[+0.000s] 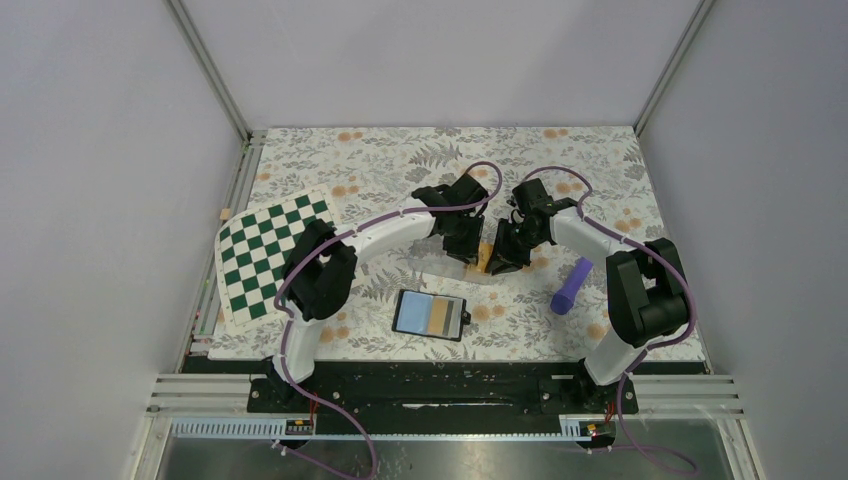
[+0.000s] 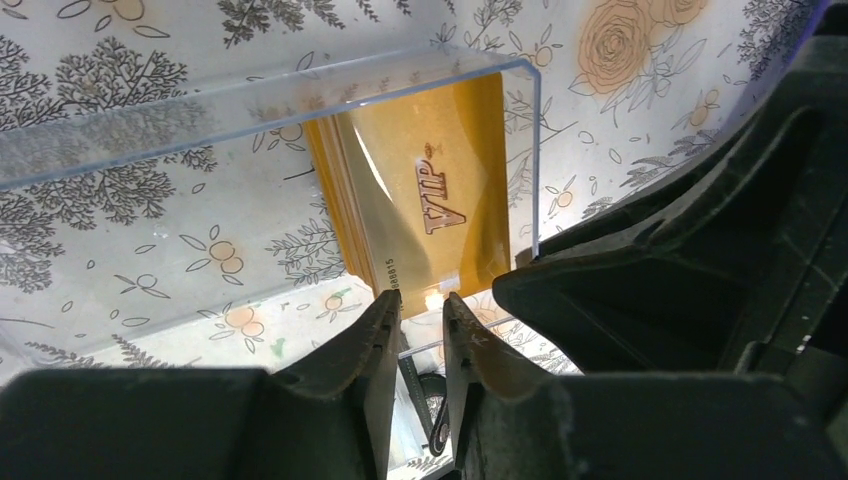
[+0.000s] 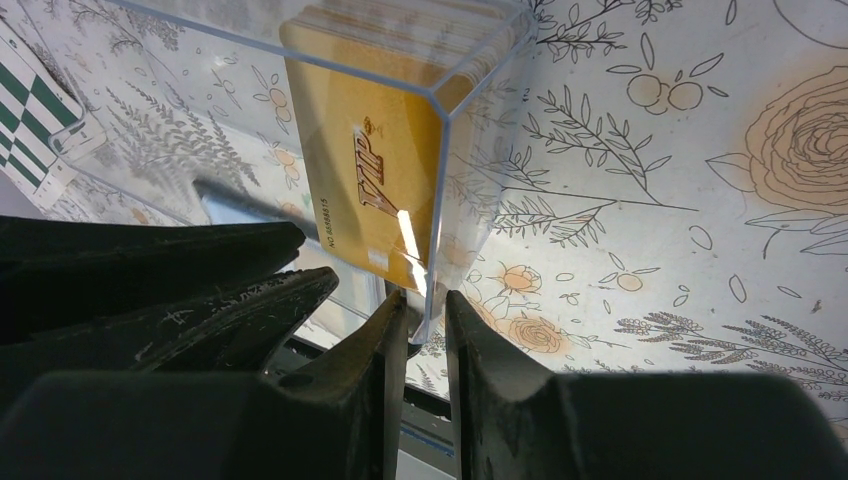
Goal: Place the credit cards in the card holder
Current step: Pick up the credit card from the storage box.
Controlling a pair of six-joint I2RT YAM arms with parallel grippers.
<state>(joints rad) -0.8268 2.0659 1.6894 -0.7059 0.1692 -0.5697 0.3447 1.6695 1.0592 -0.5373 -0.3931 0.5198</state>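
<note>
Item 1, credit cards [image 2: 420,190]: a gold stack marked VIP, standing on edge inside a clear box [image 2: 250,110] at the middle of the bench [image 1: 400,160]. I judge them light, stiff, glossy and slippery. They are packed face to face, so the front one may drag its neighbour along. The best hold is across the exposed short edge of the front card, pads flat on both faces.

Item 2, wallet [image 1: 432,313]: lying open and flat at 6 o'clock from the box, well apart from it. A tan band shows inside, and I cannot tell whether that is a card.

Item 3, left pincer [image 2: 420,315]: jaws nearly together at the front card's near edge. I cannot tell whether it is pinching the card or is released.

Item 4, right pincer [image 3: 425,315]: clenched on the box's clear wall at a corner, apparently steadying it.

Item 5, purple cylinder [image 1: 570,286]: lying at 4 o'clock from the box.

Item 6, checkered board [image 1: 270,255]: at 9 o'clock from the box, near the bench's edge.
</note>
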